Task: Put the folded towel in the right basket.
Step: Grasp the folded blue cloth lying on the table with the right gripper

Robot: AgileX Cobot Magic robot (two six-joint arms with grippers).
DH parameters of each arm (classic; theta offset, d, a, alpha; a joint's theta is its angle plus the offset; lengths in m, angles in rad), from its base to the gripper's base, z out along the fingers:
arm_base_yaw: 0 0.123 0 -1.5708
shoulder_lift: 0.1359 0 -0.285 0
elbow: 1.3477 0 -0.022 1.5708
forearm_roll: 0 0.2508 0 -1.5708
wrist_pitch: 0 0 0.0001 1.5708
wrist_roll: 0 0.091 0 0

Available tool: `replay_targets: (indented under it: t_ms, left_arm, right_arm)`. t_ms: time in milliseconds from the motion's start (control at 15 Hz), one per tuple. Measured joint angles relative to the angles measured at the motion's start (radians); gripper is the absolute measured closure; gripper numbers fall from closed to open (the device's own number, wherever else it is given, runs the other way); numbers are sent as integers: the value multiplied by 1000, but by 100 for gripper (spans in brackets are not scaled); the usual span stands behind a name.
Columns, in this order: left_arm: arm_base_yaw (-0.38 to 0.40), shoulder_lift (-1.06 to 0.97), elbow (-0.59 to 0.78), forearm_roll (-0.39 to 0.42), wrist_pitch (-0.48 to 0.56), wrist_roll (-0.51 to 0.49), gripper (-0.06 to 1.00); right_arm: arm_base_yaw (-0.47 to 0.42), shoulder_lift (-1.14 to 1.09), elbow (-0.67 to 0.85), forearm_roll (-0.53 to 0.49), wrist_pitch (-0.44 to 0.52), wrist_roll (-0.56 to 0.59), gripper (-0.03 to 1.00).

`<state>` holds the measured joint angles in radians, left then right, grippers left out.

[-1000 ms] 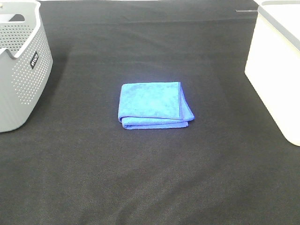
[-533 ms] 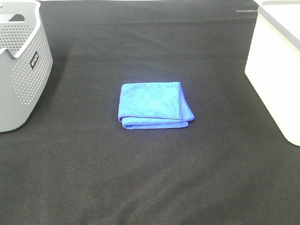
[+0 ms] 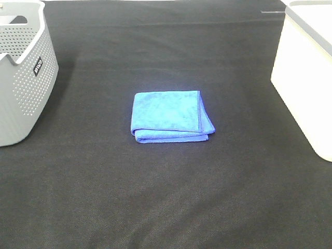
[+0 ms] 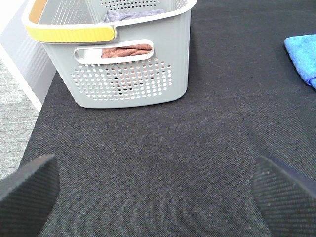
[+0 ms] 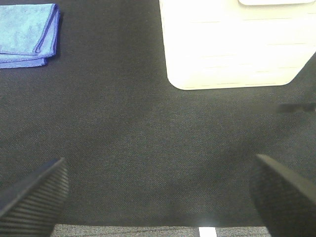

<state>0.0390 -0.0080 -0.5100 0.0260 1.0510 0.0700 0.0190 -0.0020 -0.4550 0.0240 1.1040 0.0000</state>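
Picture edges crop the right basket point(image 3: 306, 72) and grey basket point(image 3: 25, 91).

— Is there any writing here for me to read?

— Only one piece. You will find it on the grey basket point(image 3: 26, 88) at the left of the high view: a small black tag point(image 3: 37, 66) on its perforated side wall, just below the rim.

— What does it say?

— You can see a short row of white capital letters set on a slant, but they are too small to spell out with certainty. Neither wrist view gives you anything legible.
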Motion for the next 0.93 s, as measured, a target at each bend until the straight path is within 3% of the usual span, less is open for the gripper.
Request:
replay_targets:
  t_ms: [667, 933]
  left_arm:
    - [0, 0, 0, 0, 0, 0, -5]
    - [0, 0, 0, 0, 0, 0, -5]
  right_arm:
    - [0, 0, 0, 0, 0, 0, 1]
    - [0, 91, -23, -53, -11, 0, 1]
